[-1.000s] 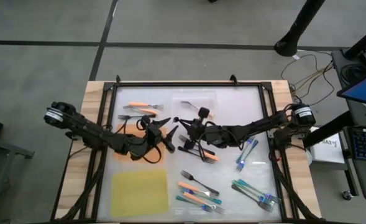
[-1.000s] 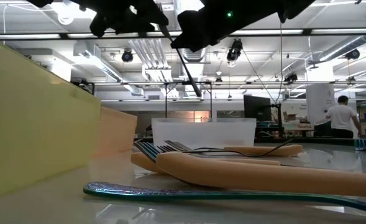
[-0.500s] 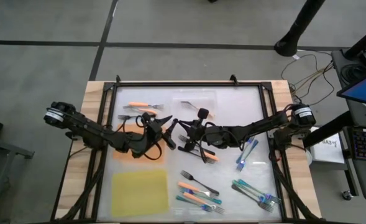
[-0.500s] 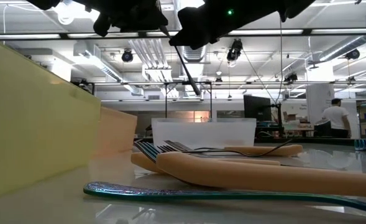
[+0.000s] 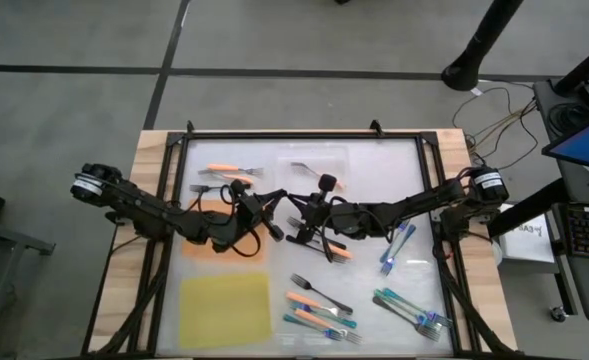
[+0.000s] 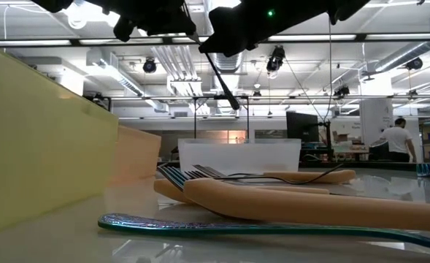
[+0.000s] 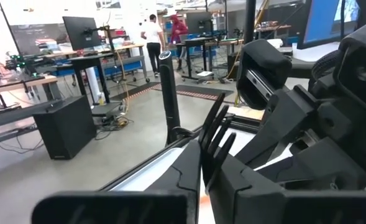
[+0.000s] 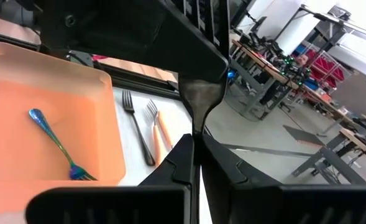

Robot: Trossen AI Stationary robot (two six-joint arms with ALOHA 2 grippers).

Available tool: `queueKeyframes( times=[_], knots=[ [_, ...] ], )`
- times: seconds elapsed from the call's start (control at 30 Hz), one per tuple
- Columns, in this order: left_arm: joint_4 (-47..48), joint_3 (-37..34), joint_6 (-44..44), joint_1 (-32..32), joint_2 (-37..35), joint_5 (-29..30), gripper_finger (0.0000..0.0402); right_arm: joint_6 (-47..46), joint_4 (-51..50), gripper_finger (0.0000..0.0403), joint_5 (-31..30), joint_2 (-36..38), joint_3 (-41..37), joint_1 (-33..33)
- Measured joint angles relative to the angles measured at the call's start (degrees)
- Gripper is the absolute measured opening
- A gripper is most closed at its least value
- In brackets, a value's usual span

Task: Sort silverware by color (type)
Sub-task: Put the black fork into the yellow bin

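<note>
Both grippers meet above the middle of the glass-topped table (image 5: 414, 160), tips almost touching. The left gripper (image 5: 271, 197) has its fingers pressed together on a thin all-black fork (image 7: 212, 134). In the left wrist view the dark tines stand up out of the closed fingers, fanned slightly and pointing away from the wrist. The right gripper (image 5: 292, 203) is likewise fully closed, clamping the same fork (image 8: 198, 102) near its neck, as far as the close view allows. The fork's long axis runs steeply down across the line of the two arms, raised off the table.

Beneath and behind the left gripper lies an orange bin (image 8: 40, 118) with one iridescent blue-green fork (image 8: 55, 146) in it, tines toward the bin's near edge. Just past that bin's edge, three forks (image 8: 146, 127) lie side by side, one dark and two orange-handled. Beyond the grippers sits a clear plastic tray (image 5: 319, 163).

On the near side of the right gripper, a loose scatter of orange and teal-handled forks (image 5: 319, 305) lies at mixed angles, and more teal forks (image 5: 414, 312) lie nearer the table's right edge. A yellow bin lies bare near the front edge. The strip of glass between the bins and the scatter is open.
</note>
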State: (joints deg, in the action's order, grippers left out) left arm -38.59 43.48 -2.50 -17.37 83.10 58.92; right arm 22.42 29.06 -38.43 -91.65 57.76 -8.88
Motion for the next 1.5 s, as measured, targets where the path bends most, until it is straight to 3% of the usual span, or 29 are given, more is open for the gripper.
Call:
queueKeyframes(
  times=[0.23,0.4,0.57,0.73,0.87,1.07,1.17,1.33,1.5],
  knots=[
    [0.0,0.0,-1.9,0.0,-1.1,0.2,0.0000,-0.8,-1.4,0.0054,-2.7,2.3,0.0,-0.1],
    [1.0,0.0,-2.9,-0.1,-2.5,1.4,0.0000,-4.5,-8.5,0.0105,-3.0,5.9,0.0,-0.3],
    [6.2,0.0,-2.3,-0.8,-5.1,5.6,0.0000,-19.8,-23.7,0.0141,-2.3,11.6,0.0,-0.6],
    [10.8,0.0,2.6,-4.7,-8.4,5.6,0.0000,-37.7,-41.1,0.0146,-1.6,17.3,0.0,-1.0],
    [11.6,0.0,4.8,-10.0,-10.4,6.2,0.0000,-45.6,-49.9,0.0137,-1.6,19.6,0.0,-2.2],
    [11.8,0.0,8.4,-22.4,-12.5,7.4,0.0000,-49.1,-52.6,0.0124,-1.5,19.4,0.0,-5.3],
    [11.7,0.0,11.2,-30.4,-13.7,13.2,0.0000,-50.1,-52.5,0.0121,-1.5,18.5,0.0,-6.9],
    [11.4,0.0,15.7,-43.4,-12.9,30.4,0.0000,-53.9,-52.5,0.0121,-1.5,16.3,0.0,-8.7],
    [11.3,0.0,23.9,-47.7,-8.5,31.2,0.0000,-59.4,-52.5,0.0121,-1.5,12.8,0.0,-10.2]
  ],
)
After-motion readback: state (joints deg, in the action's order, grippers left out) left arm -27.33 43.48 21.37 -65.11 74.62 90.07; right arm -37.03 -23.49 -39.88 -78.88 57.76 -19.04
